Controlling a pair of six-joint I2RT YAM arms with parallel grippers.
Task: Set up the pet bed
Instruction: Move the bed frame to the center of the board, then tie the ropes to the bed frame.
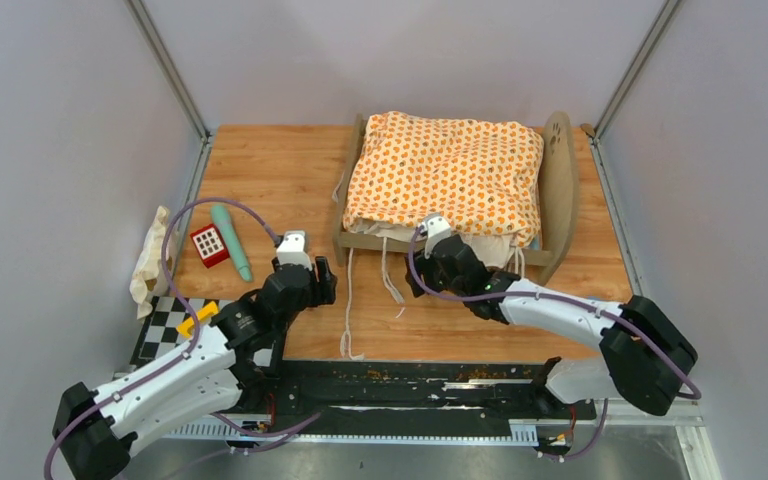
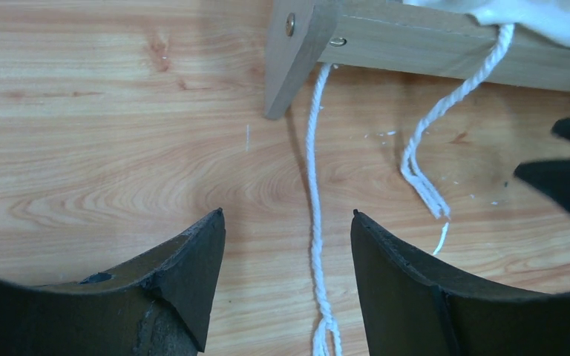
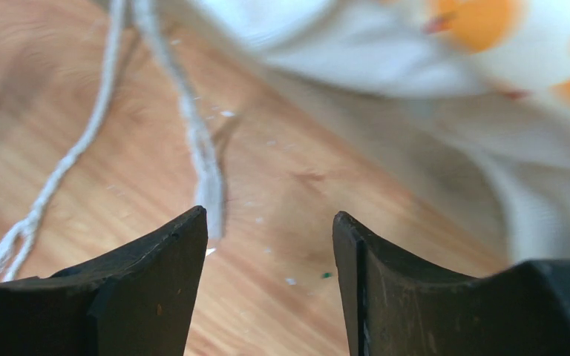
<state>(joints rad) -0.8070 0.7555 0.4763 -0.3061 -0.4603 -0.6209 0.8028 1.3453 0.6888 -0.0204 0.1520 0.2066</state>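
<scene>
Pet bed (image 1: 560,190), one only, holds one orange-spotted cushion (image 1: 445,170).

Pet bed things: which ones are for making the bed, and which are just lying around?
For the job:
pet bed
orange cushion
white strings

Just lying around:
red block
green stick
crumpled cloth
yellow brick

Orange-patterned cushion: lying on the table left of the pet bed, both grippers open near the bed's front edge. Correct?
No. The orange-patterned cushion lies on top of the pet bed, not on the table left of it, as the top external view shows. The left gripper and right gripper are both open near the bed's front edge.
</scene>
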